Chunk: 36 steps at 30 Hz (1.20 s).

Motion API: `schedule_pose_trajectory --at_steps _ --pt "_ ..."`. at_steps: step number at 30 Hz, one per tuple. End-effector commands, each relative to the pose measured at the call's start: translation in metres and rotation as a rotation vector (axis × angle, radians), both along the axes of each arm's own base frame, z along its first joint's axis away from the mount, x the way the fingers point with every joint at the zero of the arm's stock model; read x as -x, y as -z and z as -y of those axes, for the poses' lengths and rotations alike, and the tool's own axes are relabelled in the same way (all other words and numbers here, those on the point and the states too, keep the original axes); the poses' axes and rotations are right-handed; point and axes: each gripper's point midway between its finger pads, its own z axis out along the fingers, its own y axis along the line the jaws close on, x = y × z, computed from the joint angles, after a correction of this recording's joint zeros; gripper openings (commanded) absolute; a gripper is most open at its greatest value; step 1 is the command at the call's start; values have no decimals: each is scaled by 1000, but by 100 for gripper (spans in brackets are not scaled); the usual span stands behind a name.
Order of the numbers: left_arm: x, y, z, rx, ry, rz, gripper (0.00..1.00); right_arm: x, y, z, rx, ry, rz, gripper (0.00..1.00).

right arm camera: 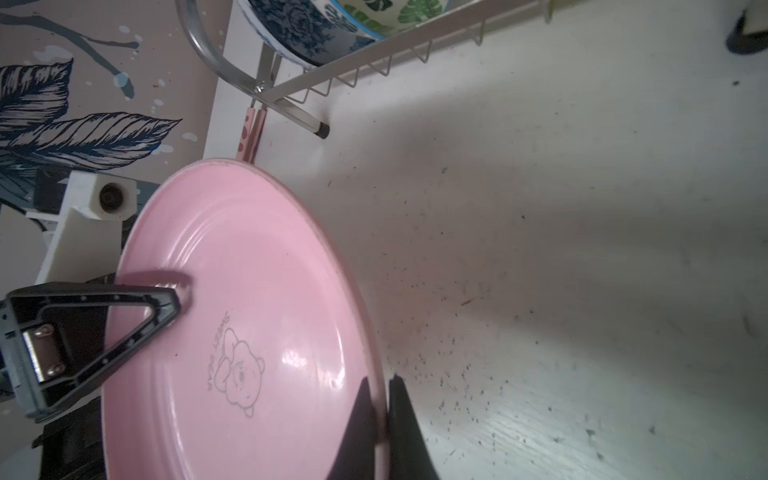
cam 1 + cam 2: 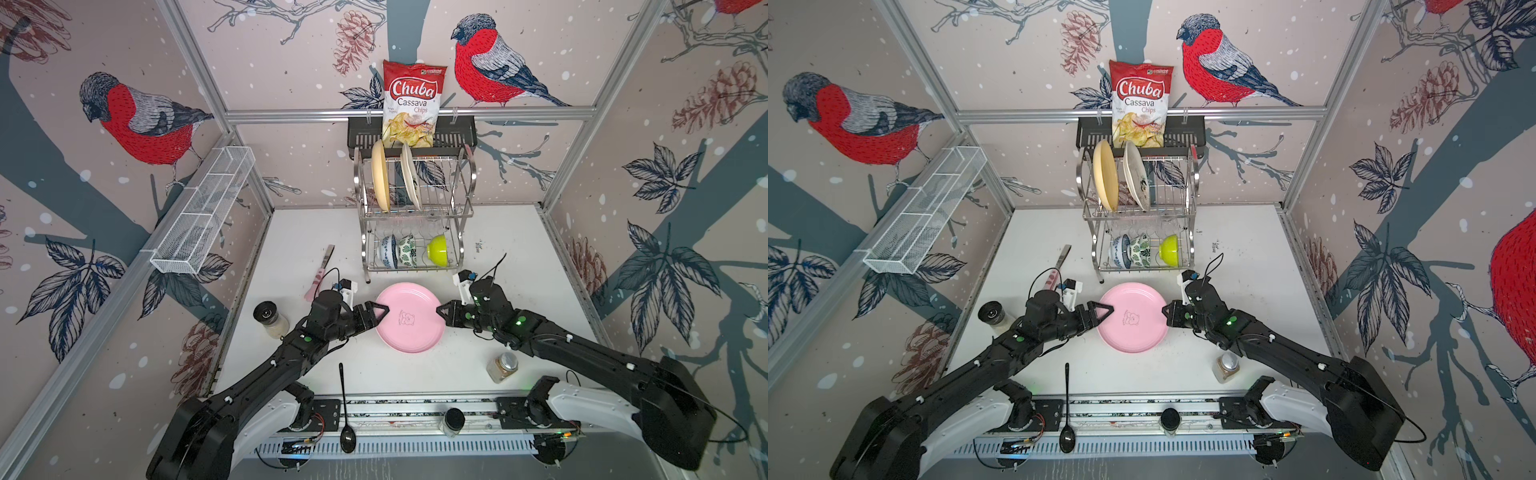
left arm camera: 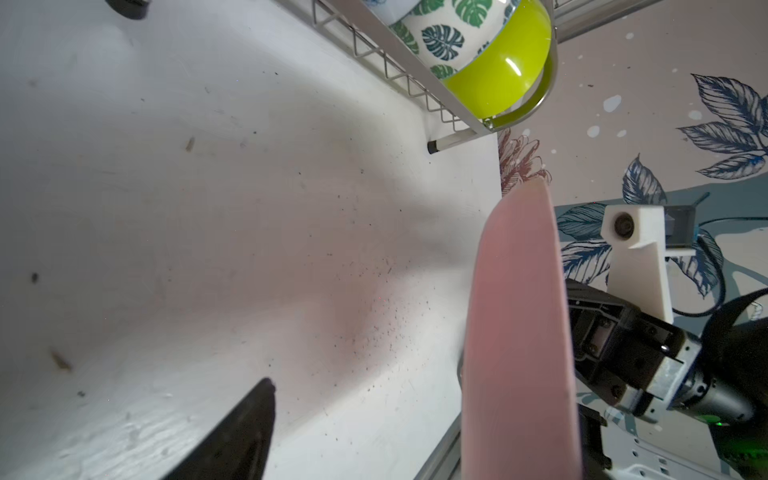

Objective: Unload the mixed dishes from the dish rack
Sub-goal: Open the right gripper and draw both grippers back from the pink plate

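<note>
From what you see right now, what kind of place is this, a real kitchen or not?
Most likely a robot test cell dressed as a kitchen: an aluminium frame holds bird-print wall panels, two robot arms sit on a rail, and a dish rack holds plates and bowls.

- We see the pink plate (image 2: 409,328) held face up above the table just in front of the dish rack (image 2: 466,195), between the two grippers.
- Our left gripper (image 2: 383,312) has a triangular finger over the plate's left rim; our right gripper (image 2: 439,310) meets its right rim.
- On the upper tier we count a yellow plate (image 2: 380,176) and a cream plate (image 2: 410,176), both on edge.
- Below sit a blue-white bowl (image 2: 388,251), a green-leaf bowl (image 2: 408,250) and a lime bowl (image 2: 438,249), tipped sideways.
- A black spoon (image 2: 345,411) lies at the front edge of the white table (image 2: 519,257).
</note>
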Motion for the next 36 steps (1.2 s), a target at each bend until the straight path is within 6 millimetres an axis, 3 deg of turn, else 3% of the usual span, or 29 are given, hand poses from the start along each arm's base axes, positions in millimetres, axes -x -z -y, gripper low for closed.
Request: schedule_pose_trajectory --at_steps 1,8,19,22,27,36 --pt "-15 -7 -6 -20 -63 69 91 -16 -4 3 -48 84 43 0" --pt "-25 -5 -25 -104 -165 97 96 -22 25 17 -7 137 30 0" --pt "-38 -12 -41 -140 -270 141 96 -35 38 29 94 242 69 0" --pt "-44 -16 -48 -156 -323 154 96 -35 36 24 150 250 100 0" --pt "-49 -20 -60 -168 -401 166 96 -29 57 13 215 216 57 0" --pt "-51 -22 -63 -161 -425 170 96 -19 71 1 237 175 15 0"
